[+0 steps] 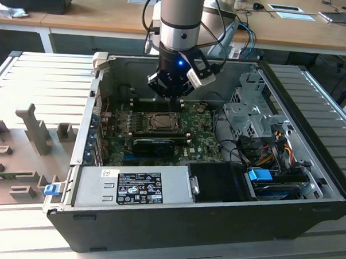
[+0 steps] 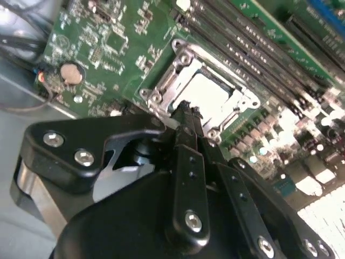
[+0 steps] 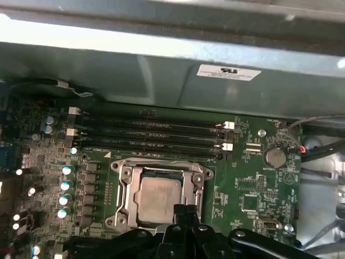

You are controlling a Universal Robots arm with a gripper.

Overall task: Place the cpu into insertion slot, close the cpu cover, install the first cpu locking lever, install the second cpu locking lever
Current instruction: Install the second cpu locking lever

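Black multi-link gripper (image 1: 173,98) hung on the silver-and-grey arm inside the open black desktop case (image 1: 215,220), just above the green motherboard (image 1: 201,139). Fingertips pressed together, nothing pinched between them – clear in both wrist views (image 2: 185,109) (image 3: 186,209)

Small flat square cpu with pale silver-grey metal top (image 3: 157,198) sat seated in the socket, flat and level. Also visible in the second wrist view (image 2: 210,97), and as a dark square in the exterior view (image 1: 161,122)

Thin silvery metal cpu cover with square window (image 3: 123,181) lay down flat around the chip, framing it on all sides; same in the second wrist view (image 2: 164,89). Closed fingertips hovered at the cover's near edge, over the frame rim beside the chip; contact with the frame could not be told. Locking levers not clearly resolvable

Four long black memory slots (image 3: 151,135) ran parallel just beside the socket, between it and the grey case wall (image 3: 161,75). Round silver coin cell (image 3: 275,156) sat on the board well off to one side of the socket. Grey power supply box with a black label (image 1: 130,188) sat along the case's near edge in the exterior view, drive cage with blue-tabbed cables (image 1: 263,173) toward the exterior view's right
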